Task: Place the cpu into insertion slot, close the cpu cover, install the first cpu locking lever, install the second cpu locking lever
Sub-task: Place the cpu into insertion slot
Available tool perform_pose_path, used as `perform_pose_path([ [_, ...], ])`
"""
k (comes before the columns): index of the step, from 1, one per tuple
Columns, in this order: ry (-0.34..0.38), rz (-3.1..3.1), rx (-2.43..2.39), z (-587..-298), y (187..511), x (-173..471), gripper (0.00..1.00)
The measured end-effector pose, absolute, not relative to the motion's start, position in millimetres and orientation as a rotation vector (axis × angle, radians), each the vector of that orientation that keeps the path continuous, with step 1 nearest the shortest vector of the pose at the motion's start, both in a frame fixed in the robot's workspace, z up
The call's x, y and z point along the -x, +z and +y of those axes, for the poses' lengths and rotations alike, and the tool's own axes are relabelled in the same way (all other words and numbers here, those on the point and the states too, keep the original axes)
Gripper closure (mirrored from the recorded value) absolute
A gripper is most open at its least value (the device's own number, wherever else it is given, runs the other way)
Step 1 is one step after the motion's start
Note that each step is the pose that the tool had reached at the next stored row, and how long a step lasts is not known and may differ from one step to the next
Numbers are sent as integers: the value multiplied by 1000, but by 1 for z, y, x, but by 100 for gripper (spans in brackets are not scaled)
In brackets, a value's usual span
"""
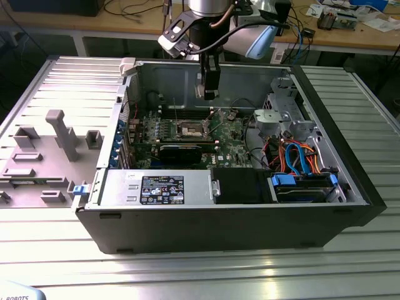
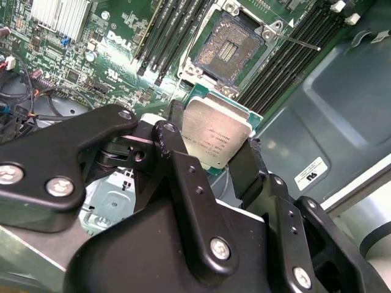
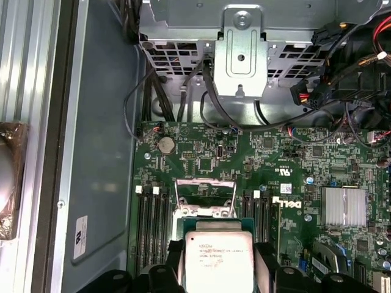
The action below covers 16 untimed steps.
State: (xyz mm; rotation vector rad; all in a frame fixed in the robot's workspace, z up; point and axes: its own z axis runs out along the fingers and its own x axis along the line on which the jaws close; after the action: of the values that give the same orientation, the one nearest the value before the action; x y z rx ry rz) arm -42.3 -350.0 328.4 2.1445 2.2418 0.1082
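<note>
Second wrist view shows the black gripper (image 2: 208, 149) clamped on opposite edges of the small silvery square cpu (image 2: 215, 129), held above the dark-centred, metal-rimmed insertion slot (image 2: 227, 52); probably light, stiff, fragile, best gripped by its edges.

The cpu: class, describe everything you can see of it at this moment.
The cpu is a small flat square chip with a silvery metal top bearing faint print and a green rim. The gripper clamps it by two opposite edges between black fingers. It hangs above the motherboard, close to the open insertion slot but not in it.
</note>
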Motion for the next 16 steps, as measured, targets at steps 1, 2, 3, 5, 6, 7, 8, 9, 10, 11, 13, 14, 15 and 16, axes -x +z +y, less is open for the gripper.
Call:
perform_pose_path([
  [1,108,2242,-2145,-350,327,42,46],
  [2,108,2242,-2145,-350,327,42,46],
  [3,108,2242,-2145,-350,326,42,46],
  [5,108,2242,-2144,-350,325,42,46],
  [6,108,2242,-2145,-350,325,42,46],
  [7,108,2242,-2145,-350,324,42,46],
  [8,108,2242,-2145,-350,323,42,46],
  [9,108,2242,-2145,-350,323,42,46],
  [10,108,2242,-2145,-350,322,42,46],
  [11,108,2242,-2145,-350,321,42,46],
  [13,108,2242,-2145,-350,320,42,46],
  [14,108,2242,-2145,-350,319,42,46],
  [15,108,2242,-2145,-350,318,42,46],
  [16,108,2242,-2145,-350,318,42,46],
])
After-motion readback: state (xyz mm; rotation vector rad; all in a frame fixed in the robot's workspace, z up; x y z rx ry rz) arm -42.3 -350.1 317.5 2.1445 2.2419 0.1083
